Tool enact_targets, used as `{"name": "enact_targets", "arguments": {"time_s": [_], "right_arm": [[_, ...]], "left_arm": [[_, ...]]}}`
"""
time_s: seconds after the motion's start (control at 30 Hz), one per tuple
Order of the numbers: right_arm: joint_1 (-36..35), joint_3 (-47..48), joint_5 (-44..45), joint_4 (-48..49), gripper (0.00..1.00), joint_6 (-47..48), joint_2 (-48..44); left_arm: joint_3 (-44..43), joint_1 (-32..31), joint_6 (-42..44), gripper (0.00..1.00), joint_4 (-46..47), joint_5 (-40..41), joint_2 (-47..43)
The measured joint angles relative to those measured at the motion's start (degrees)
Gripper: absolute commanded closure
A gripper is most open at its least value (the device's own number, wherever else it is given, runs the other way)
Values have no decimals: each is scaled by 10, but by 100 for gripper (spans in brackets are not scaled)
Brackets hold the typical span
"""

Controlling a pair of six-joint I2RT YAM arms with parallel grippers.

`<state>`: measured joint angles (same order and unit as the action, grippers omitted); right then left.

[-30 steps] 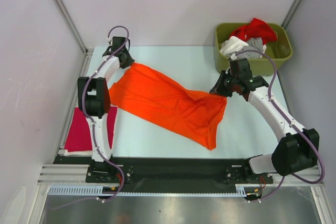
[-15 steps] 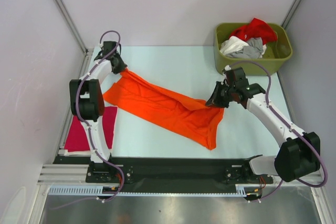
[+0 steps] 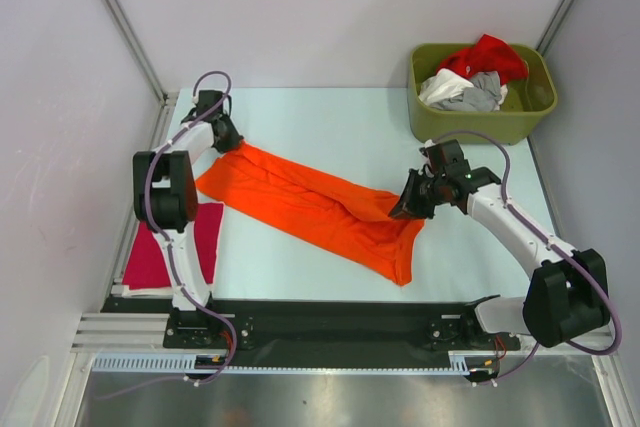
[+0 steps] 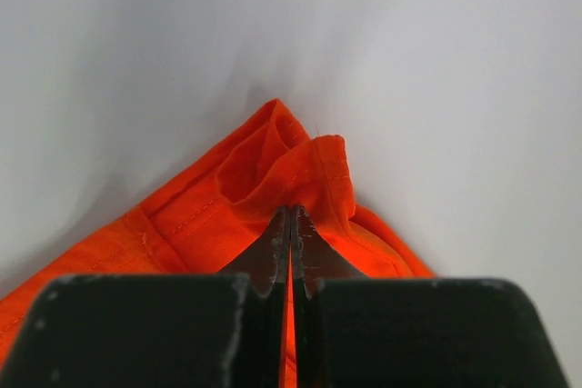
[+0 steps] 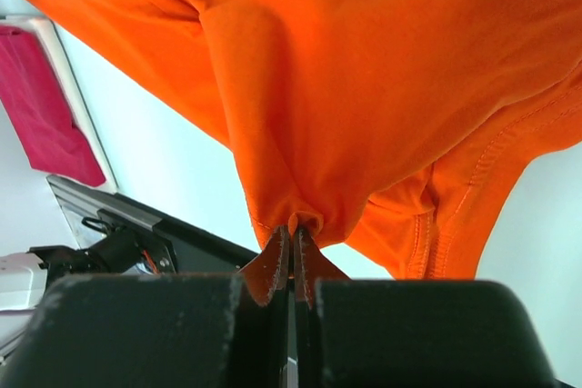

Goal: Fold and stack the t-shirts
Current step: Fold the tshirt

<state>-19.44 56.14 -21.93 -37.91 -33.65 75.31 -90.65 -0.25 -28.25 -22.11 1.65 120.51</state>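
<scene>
Two grippers are seen pinching opposite ends of the orange t-shirt [image 3: 320,209], which is stretched in a long band slanting from the upper left of the top view down towards the lower centre, over the pale table [image 3: 330,117]. The left gripper [image 3: 230,139] is pressed together on a bunched hem corner at the band's upper-left end; in its wrist view the two fingers are closed with orange cloth caught between them. The right gripper [image 3: 402,209] is clamped on a gathered fold at the band's right end. In its wrist view the cloth is drawn taut away from the fingertips, so that end appears to be lifted off the table, though this cannot be told for certain. A magenta t-shirt [image 3: 150,252] is laid flat at the lower left, partly hidden by the left arm. At the upper right, a red t-shirt [image 3: 490,55], a white t-shirt [image 3: 443,87] and a grey t-shirt [image 3: 482,93] are heaped in an olive-green bin [image 3: 480,127].
</scene>
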Motion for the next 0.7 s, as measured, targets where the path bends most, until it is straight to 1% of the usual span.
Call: {"name": "enact_targets", "arguments": {"time_s": [0.03,0.13,0.23,0.27,0.3,0.33,0.37,0.43,0.47,0.53,0.57,0.67,0.7], "right_arm": [[0,-3,-3,0,100,0,0],[-1,-13,-15,0,100,0,0],[-1,-21,-28,-1,94,5,1],[-2,-23,-32,-1,89,7,2],[-2,-26,-37,0,86,9,2],[-2,-30,-42,0,82,11,4],[-2,-33,-46,0,76,14,7],[-2,-41,-55,-1,71,20,19],[-2,-45,-59,-2,66,23,27],[-2,-50,-66,-9,63,28,41],[-2,-52,-70,-13,60,31,46],[9,-53,-76,-22,58,41,44],[16,-52,-79,-23,57,43,43]], "left_arm": [[4,3,1,99,0,-6,-2],[25,17,3,91,4,-20,-17],[37,36,5,64,3,-27,-34],[37,42,6,58,3,-28,-39],[37,47,8,48,4,-29,-44],[37,52,12,44,3,-30,-49],[37,56,14,42,3,-30,-55],[32,63,16,43,-3,-30,-63],[24,64,18,44,-10,-32,-63],[10,64,19,44,-20,-41,-63],[3,63,19,41,-25,-49,-63],[-10,61,19,32,-34,-69,-63],[-14,60,19,32,-41,-74,-63]]}}
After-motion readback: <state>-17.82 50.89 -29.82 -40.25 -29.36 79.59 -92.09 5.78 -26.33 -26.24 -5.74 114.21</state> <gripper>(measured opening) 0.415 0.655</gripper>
